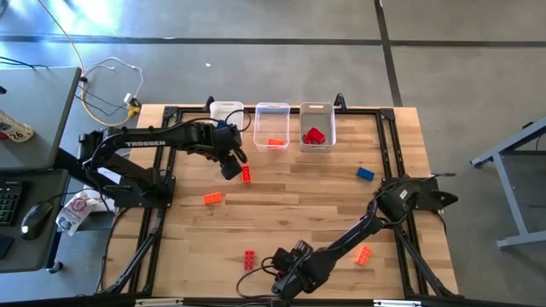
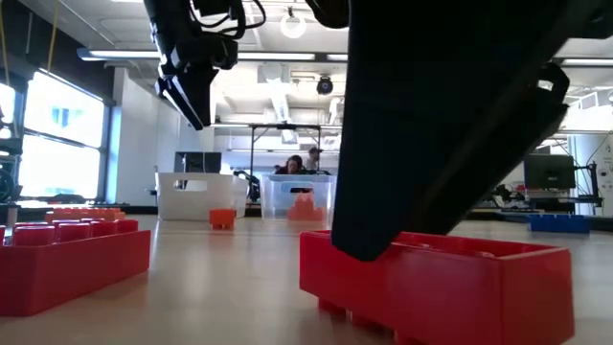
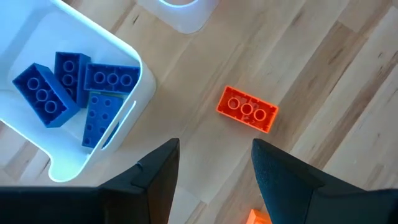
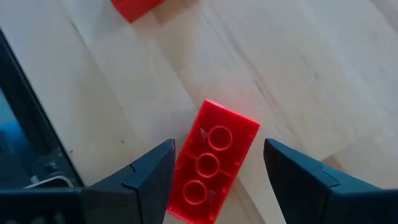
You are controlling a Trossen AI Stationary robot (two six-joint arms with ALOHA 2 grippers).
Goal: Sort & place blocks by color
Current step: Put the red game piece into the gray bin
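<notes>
High view first: you have three bins along the far edge of the tabletop (image 1: 281, 200). The left bin (image 1: 226, 112) holds four blue blocks (image 3: 68, 90), which show clearly in the left wrist view; the middle bin (image 1: 272, 125) has one orange block (image 1: 275, 142), and the right bin (image 1: 316, 126) holds red blocks (image 1: 315, 136). So each colour has been started, but I judge you roughly half done.

Still loose on the tabletop: an orange block by the left claw (image 1: 246, 174), another orange block (image 1: 212, 199) nearer the left arm's base, a blue block (image 1: 365, 174) toward the right, an orange block near the right arm (image 1: 363, 255), and two red blocks at the near edge, one loose (image 1: 249, 259) and one under the right claw.

Your left claw (image 3: 214, 165) hangs released and empty above the tabletop, near the left bin. Your right claw (image 4: 217, 171) is also released, fingers straddling the red block (image 4: 213, 162) without gripping it yet.

Nothing blocks either path to the bins. Beyond the tabletop, a side desk carries a keyboard (image 1: 7, 203) and mouse (image 1: 34, 215), and people sit far off in the room.
</notes>
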